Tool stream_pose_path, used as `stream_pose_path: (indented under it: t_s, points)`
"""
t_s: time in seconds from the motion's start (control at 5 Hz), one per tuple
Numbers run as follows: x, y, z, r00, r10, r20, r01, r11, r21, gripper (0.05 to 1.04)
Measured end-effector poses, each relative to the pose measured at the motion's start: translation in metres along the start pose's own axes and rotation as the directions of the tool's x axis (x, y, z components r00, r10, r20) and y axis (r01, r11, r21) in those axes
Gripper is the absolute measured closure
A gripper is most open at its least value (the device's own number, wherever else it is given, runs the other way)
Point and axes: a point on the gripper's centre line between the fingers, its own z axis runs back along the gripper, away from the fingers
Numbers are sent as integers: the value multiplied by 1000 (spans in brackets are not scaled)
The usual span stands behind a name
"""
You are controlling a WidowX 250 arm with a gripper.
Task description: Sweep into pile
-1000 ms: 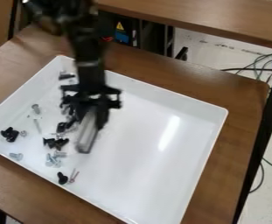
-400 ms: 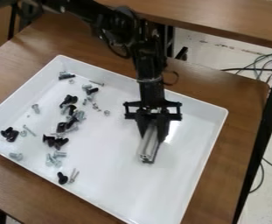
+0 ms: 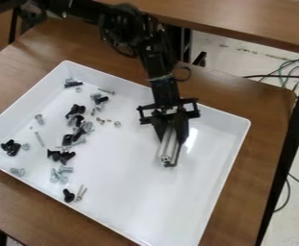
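Note:
My gripper (image 3: 172,129) hangs over the right half of the white tray (image 3: 139,211), shut on a short silver metal extrusion bar (image 3: 168,148) that points down toward the tray floor. Screws and bolts, some black, some silver, lie scattered over the tray's left half. Black bolts (image 3: 61,156) and silver bolts (image 3: 59,175) form loose clusters, while a black bolt pair (image 3: 11,147) lies near the left wall. Small metal pieces (image 3: 103,120) are the loose hardware closest to the bar, with a gap between. Whether the bar touches the tray floor, I cannot tell.
Raised walls surround the tray, which stands on a brown wooden table (image 3: 267,144). A second wooden table (image 3: 242,21) is behind it. Cables (image 3: 286,72) lie on the floor at the right.
From over the screws, my gripper has swung right with the bar, then shifted slightly up in the view. Some small hardware near the middle of the spread now lies differently.

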Motion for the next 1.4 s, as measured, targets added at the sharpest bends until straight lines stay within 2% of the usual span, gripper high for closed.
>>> stream_pose_path:
  t_s: [0.8, 1.2, 1.4]
  points:
    - [16, 91, 36, 973, 224, 60, -226, 973, 33, 721]
    - [14, 135, 51, 926, 356, 128, -358, 934, -12, 721]
    - [9, 143, 51, 902, 400, 163, -401, 916, -29, 721]
